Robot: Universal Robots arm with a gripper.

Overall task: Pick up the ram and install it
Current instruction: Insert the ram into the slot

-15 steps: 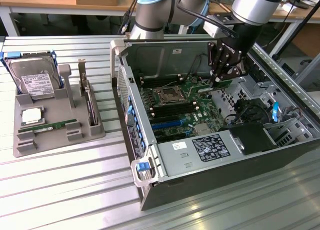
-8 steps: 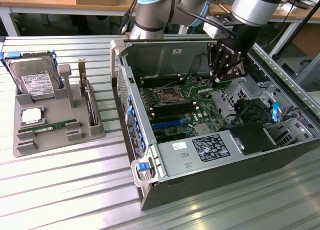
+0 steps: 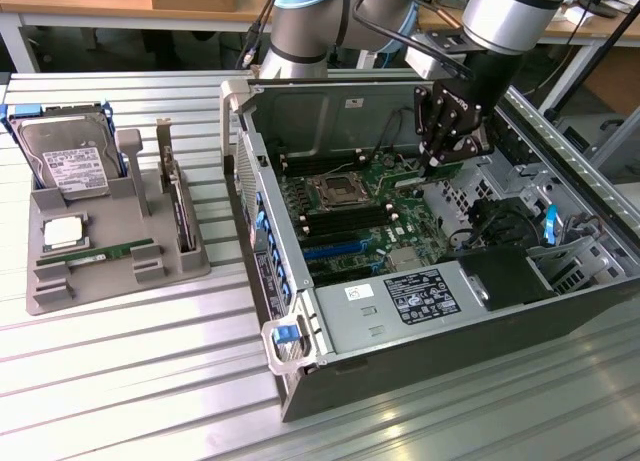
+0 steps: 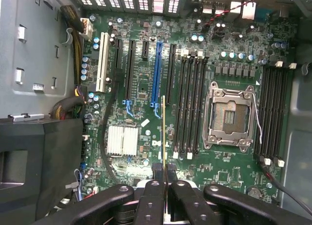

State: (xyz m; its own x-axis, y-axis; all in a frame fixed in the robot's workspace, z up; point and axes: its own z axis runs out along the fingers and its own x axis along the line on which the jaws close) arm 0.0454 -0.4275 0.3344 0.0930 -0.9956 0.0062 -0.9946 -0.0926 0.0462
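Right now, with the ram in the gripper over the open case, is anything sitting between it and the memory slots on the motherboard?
Nothing visible does. The gripper is shut on the ram, held edge-on above the motherboard. The black memory slots beside the CPU socket look empty, with no cable or card crossing them.

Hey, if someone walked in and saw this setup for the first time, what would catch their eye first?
Probably the open computer case lying on the ribbed metal table, its green motherboard exposed. Right above that board hangs the gripper, jaws shut on the ram, a thin stick seen edge-on over the slots. Toward the exterior view's left, a grey holder carries a hard drive.
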